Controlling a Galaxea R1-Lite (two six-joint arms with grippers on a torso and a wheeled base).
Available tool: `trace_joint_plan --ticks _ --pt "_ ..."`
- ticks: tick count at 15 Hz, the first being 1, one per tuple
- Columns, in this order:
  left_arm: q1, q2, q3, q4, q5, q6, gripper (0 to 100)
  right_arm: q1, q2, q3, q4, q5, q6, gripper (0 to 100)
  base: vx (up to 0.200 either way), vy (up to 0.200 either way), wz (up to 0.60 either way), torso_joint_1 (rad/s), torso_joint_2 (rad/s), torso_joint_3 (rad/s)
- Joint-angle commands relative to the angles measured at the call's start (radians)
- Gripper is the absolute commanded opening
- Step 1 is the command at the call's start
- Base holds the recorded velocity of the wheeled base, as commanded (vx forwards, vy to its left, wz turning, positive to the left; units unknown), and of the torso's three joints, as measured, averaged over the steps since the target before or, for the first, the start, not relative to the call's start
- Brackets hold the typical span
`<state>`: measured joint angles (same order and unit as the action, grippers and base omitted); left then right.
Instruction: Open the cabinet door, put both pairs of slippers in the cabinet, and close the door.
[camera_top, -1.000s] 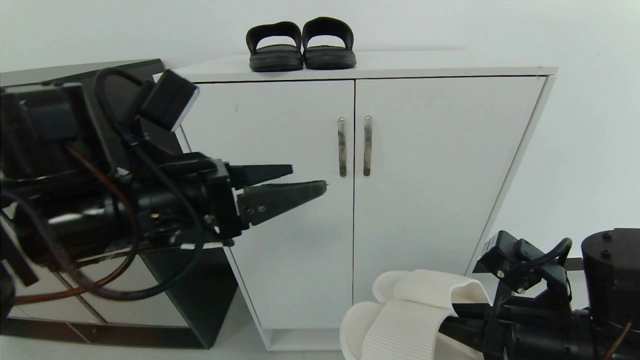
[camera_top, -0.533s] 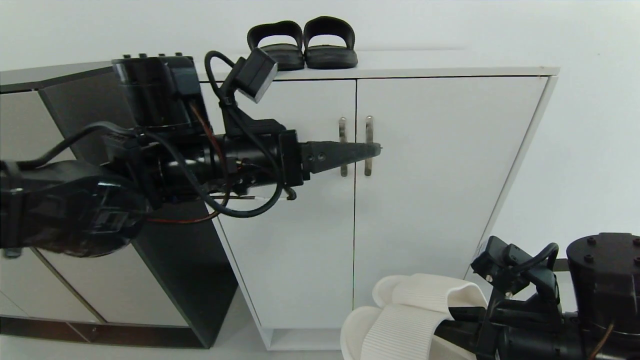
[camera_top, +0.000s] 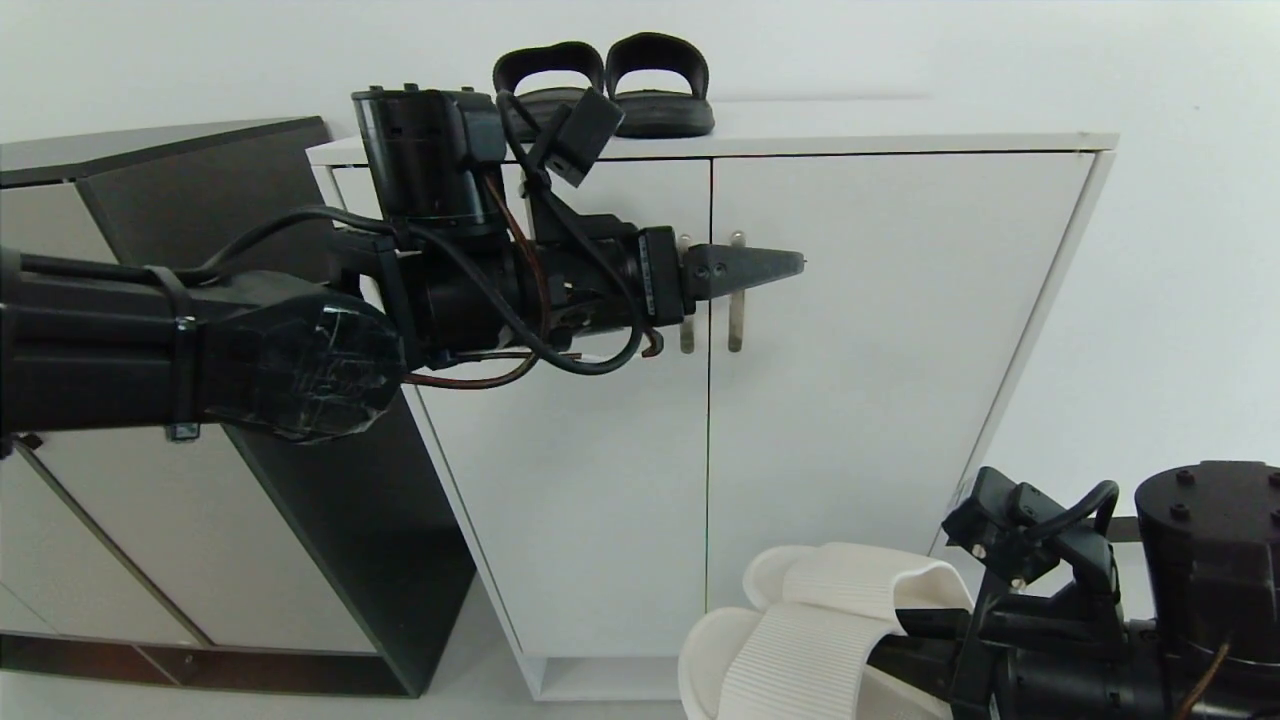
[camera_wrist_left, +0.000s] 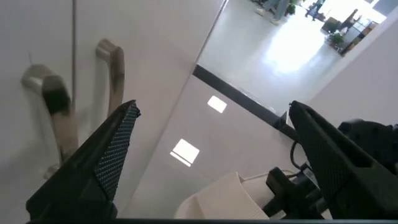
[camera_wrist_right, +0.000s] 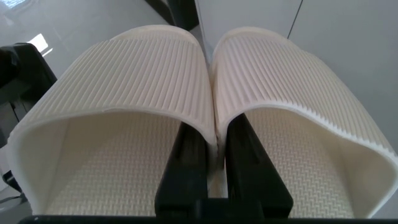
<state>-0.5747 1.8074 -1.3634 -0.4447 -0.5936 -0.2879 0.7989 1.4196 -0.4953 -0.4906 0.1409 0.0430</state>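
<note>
The white cabinet (camera_top: 860, 330) has both doors shut, with two upright metal handles (camera_top: 736, 300) beside the centre seam. A black pair of slippers (camera_top: 605, 85) rests on its top. My left gripper (camera_top: 795, 262) hovers at the height of the handles' upper ends, just in front of them. In the left wrist view it (camera_wrist_left: 212, 109) stands open with the handles (camera_wrist_left: 111, 74) off to one side. Low down, in front of the right-hand door, my right gripper (camera_wrist_right: 214, 149) is shut on the inner strap edges of the white slippers (camera_top: 800, 630), holding both together.
A dark cabinet (camera_top: 200, 180) with pale lower panels stands against the white cabinet's left side. A white wall runs behind and to the right. Bare floor (camera_top: 480, 680) lies below the cabinet fronts.
My left arm has risen and stretched forward to the right, from below the handles up to their tops, and its wrist has rolled. The right arm with the white slippers has barely shifted.
</note>
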Motion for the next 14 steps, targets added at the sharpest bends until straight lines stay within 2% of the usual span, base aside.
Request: trace_joint_plan --ticks 1,3,5,8,9,11,14 --pt "-0.002 0.044 -0.049 0.021 0.063 0.004 100 0.0 -0.001 0.001 0.0 0.0 0.0 0 0.0 0.0 0.0 0.0 0.0 0.0" --pt "-0.002 0.069 -0.059 0.023 0.086 0.038 100 0.002 -0.001 0.001 0.001 0.0 -0.002 0 0.0 0.0 0.0 0.0 0.0 0.0" --pt "-0.004 0.079 -0.072 0.024 0.13 0.058 100 0.002 0.002 0.001 0.0 -0.001 -0.002 0 0.0 0.0 0.0 0.0 0.0 0.0" --pt "0.003 0.104 -0.126 0.081 0.166 0.069 100 0.002 -0.002 0.001 0.0 -0.001 -0.002 0 0.0 0.0 0.0 0.0 0.0 0.0" --pt "0.003 0.11 -0.132 0.095 0.179 0.082 100 0.002 -0.002 0.001 0.0 -0.003 -0.002 0 0.0 0.0 0.0 0.0 0.0 0.0" --pt "0.003 0.128 -0.134 0.096 0.248 0.122 100 0.002 -0.002 0.003 0.0 -0.004 -0.002 0 0.0 0.0 0.0 0.0 0.0 0.0" --pt "-0.001 0.141 -0.132 0.098 0.287 0.127 100 0.002 -0.002 0.003 0.0 -0.004 -0.002 0 0.0 0.0 0.0 0.0 0.0 0.0"
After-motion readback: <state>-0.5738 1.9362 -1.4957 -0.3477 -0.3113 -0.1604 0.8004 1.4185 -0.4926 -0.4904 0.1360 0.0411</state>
